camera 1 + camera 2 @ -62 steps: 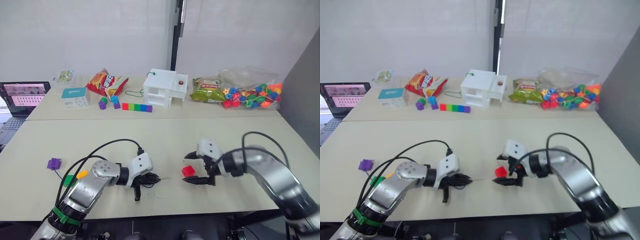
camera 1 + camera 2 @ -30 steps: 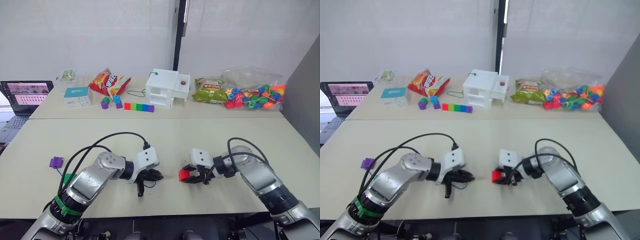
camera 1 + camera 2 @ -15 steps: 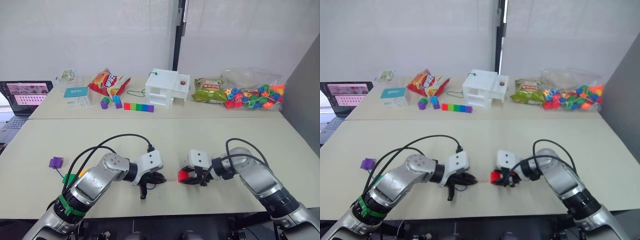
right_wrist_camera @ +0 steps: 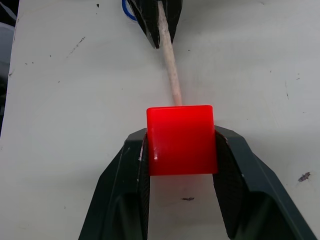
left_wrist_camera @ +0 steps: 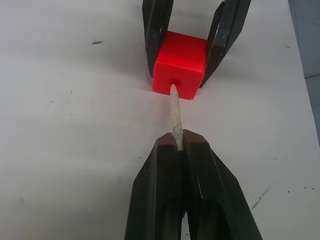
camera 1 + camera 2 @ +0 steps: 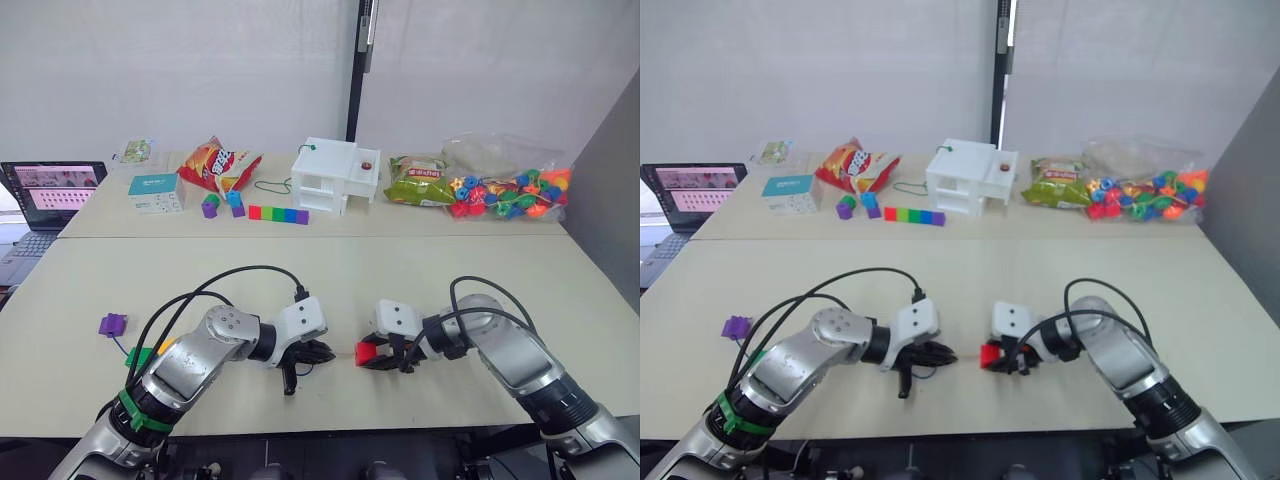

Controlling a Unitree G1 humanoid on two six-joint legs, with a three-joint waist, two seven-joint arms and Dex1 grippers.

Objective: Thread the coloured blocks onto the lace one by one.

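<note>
My right gripper point(image 4: 181, 137) is shut on a red block point(image 4: 180, 139), holding it just above the near table with its hole facing my left gripper point(image 5: 176, 141). My left gripper is shut on the lace, whose pale stiff tip point(image 5: 174, 113) sticks out from the fingers and is just at the mouth of the hole in the red block point(image 5: 180, 62). In the head views the two grippers meet tip to tip, the left gripper point(image 6: 322, 352) beside the red block point(image 6: 366, 352). A purple block point(image 6: 112, 323), a green block point(image 6: 140, 356) and a yellow block point(image 6: 165, 346) lie by my left forearm, with a thin blue stretch of lace point(image 6: 121, 347) between them.
On the far table stand a white box point(image 6: 333, 175), a chip bag point(image 6: 213, 164), a rainbow bar of cubes point(image 6: 276, 214), a few loose cubes point(image 6: 220, 205), a green snack bag point(image 6: 419, 184) and a clear bag of beads point(image 6: 507, 190). A laptop point(image 6: 45, 195) sits at far left.
My left gripper has moved right with the lace tip, closing the gap to the red block. The right gripper has come down and closed on the block.
</note>
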